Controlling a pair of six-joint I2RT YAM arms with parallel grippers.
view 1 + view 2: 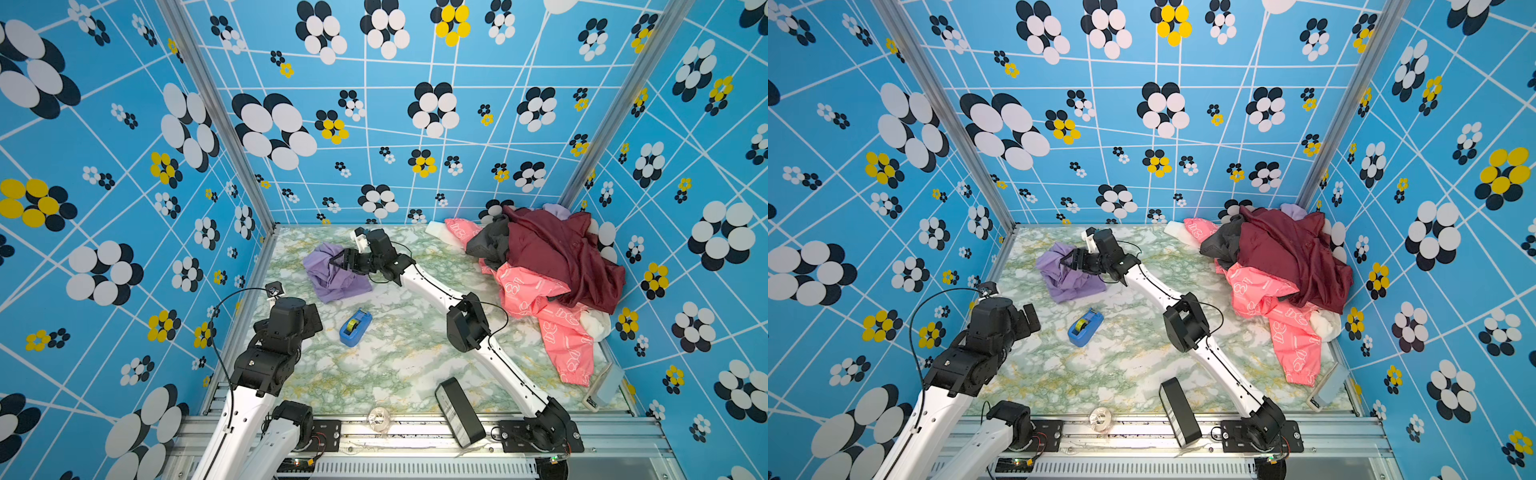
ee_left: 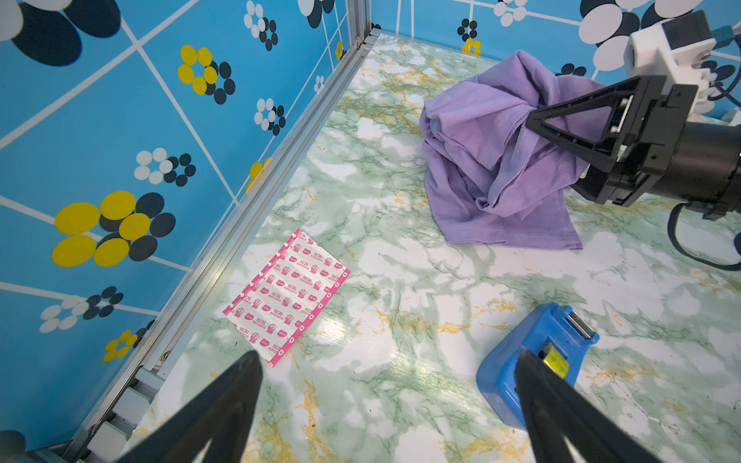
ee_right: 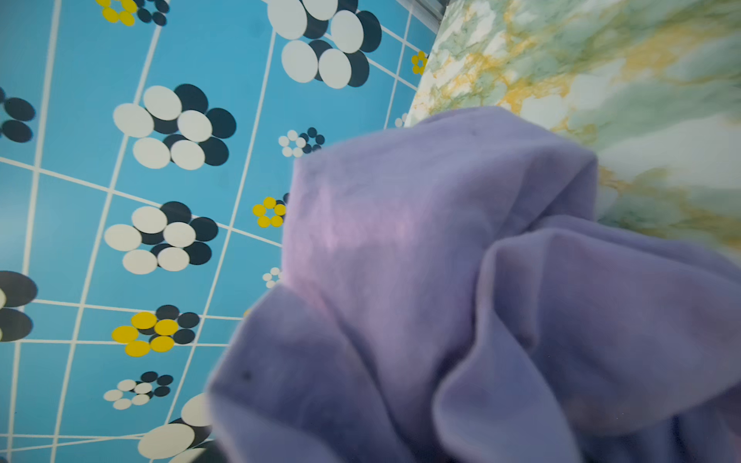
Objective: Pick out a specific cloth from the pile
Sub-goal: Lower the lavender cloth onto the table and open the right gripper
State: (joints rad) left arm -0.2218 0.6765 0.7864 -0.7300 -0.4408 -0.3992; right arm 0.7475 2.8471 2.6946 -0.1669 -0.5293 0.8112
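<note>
Lavender cloth (image 1: 332, 276) first: seeing it crumpled on the marble table (image 1: 395, 365), far-left part, well apart from the pile (image 1: 552, 266) in the far-right corner.

Not getting both right gripper (image 1: 333, 262) fingers in any view. Catching only one triangular finger (image 2: 577, 144) lying against the cloth in the left wrist view; missing the other, hidden behind a fold. Getting only blurred purple folds up close in the right wrist view. Having those jaws spread, not pinching cloth.

Seeing left gripper (image 2: 387, 354) jaws spread wide, nothing between, hovering over bare table; finger bases cut off by the frame edge.

Missing the pink-printed sheet (image 2: 286, 296) in both top views, hidden under the left arm (image 1: 274, 349). Finding it only in the left wrist view, flat beside the wall rail (image 2: 256, 208).

Spotting a pale purple scrap (image 1: 557, 210) peeking out behind the maroon (image 1: 557, 253) at the pile's top; not being able to tell what. Noting maroon draping over grey (image 1: 488, 245), pink (image 1: 536, 299) and white (image 1: 596, 326).

Also seeing:
- tape dispenser (image 1: 355, 328), blue, near the cloth, between the arms
- black box (image 1: 459, 411) at the near edge
- small clear round thing (image 1: 379, 419) beside it, too glary to name
- grey box (image 1: 604, 386) against the right wall
</note>
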